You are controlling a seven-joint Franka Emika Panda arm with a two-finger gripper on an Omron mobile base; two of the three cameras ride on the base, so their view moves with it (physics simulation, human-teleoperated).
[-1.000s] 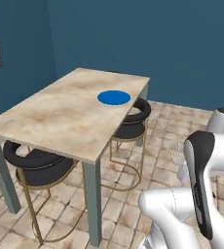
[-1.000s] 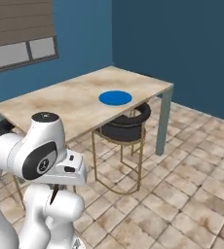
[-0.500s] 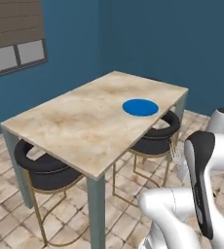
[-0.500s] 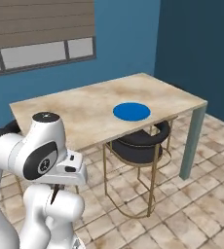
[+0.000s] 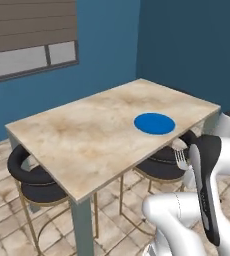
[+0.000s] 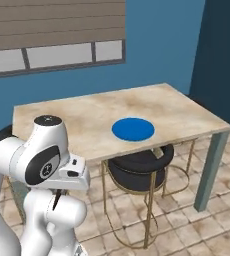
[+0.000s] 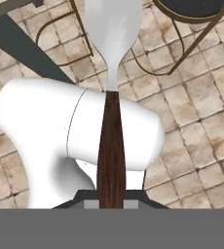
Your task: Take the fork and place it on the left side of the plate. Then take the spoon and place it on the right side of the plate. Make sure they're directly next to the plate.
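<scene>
- Your gripper [image 7: 111,202] is closed on the fork [image 7: 111,97]. The fingers pinch the end of the dark handle, and the pale head points straight away from the hand.
- The long axis of the fork runs across the gripper, so while the hand points down, the fork points forward.
- In the hand view the fork hangs over the tiled floor [image 7: 196,112], not over the table. In the left base view its tines [image 5: 180,159] show low, just beside the near table edge and under the level of the top.
- The plate [image 5: 154,123] lies ahead of the tool and higher than it, on the table [image 5: 82,145], near the edge that faces you. A stool [image 6: 137,167] stands under that edge, between the tool and the plate.
- I judge that the coming move is first up, then forward over the edge, and then to the left of the plate [image 6: 133,129], where the marble is bare.
- Before you lower it, turn the hand so the fork lies along the left rim of the plate and directly beside it.
</scene>
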